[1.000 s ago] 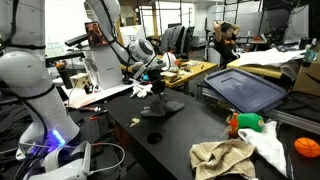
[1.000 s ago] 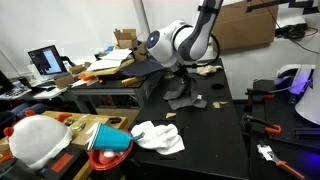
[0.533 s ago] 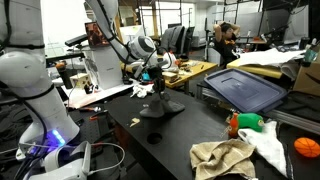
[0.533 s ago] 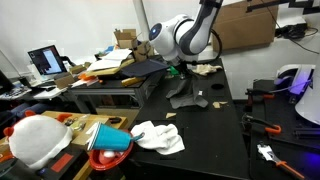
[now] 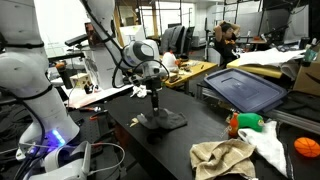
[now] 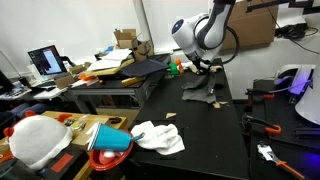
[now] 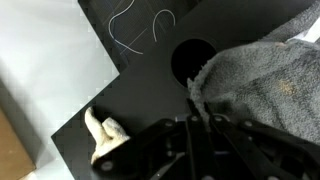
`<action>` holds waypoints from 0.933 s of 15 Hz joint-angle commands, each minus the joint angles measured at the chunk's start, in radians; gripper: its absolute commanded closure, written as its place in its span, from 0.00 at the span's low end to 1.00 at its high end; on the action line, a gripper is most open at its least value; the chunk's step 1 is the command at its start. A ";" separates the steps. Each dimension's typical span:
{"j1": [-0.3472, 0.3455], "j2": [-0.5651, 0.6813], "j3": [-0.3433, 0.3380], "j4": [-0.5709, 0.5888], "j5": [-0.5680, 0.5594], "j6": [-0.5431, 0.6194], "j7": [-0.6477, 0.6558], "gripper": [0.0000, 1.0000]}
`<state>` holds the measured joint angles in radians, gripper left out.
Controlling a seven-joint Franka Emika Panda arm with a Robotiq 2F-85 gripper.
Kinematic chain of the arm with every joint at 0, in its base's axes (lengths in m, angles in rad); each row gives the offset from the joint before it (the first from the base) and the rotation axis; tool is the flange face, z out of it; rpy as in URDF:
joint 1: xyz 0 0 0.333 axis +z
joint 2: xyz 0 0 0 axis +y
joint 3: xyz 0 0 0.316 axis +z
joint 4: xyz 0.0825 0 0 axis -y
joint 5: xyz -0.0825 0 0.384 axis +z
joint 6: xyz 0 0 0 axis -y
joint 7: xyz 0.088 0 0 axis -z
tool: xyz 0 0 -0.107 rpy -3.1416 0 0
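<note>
My gripper (image 5: 153,92) is shut on a dark grey cloth (image 5: 161,121). One corner is pinched and lifted, while the rest trails on the black table (image 5: 200,130). In both exterior views the cloth (image 6: 202,93) lies low and bunched at the gripper (image 6: 208,70). The wrist view shows the gripper (image 7: 197,108) closed tight on the edge of the grey cloth (image 7: 265,85). Just beyond the fingertips there is a round hole (image 7: 193,60) in the table top.
On the table's near end lie a beige towel (image 5: 222,158), a white cloth (image 5: 266,140), a green and orange bottle (image 5: 244,123) and an orange ball (image 5: 306,147). A dark tray (image 5: 245,88) stands behind. A tan rag (image 7: 103,135) lies by the table edge.
The arm has carried the pinched cloth along the table, away from the cluttered side bench. The grip has stayed shut.
</note>
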<state>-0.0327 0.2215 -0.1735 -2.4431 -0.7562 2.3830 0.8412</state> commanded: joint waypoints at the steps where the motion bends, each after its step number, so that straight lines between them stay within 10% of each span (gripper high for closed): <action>1: -0.046 -0.034 -0.012 -0.108 0.064 0.191 0.054 0.99; 6: -0.131 -0.064 -0.013 -0.270 0.367 0.508 -0.228 0.99; 14: -0.768 -0.060 0.591 -0.340 1.080 0.692 -0.807 0.99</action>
<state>-0.6043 0.1871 0.2384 -2.7863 0.1493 3.0750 0.1680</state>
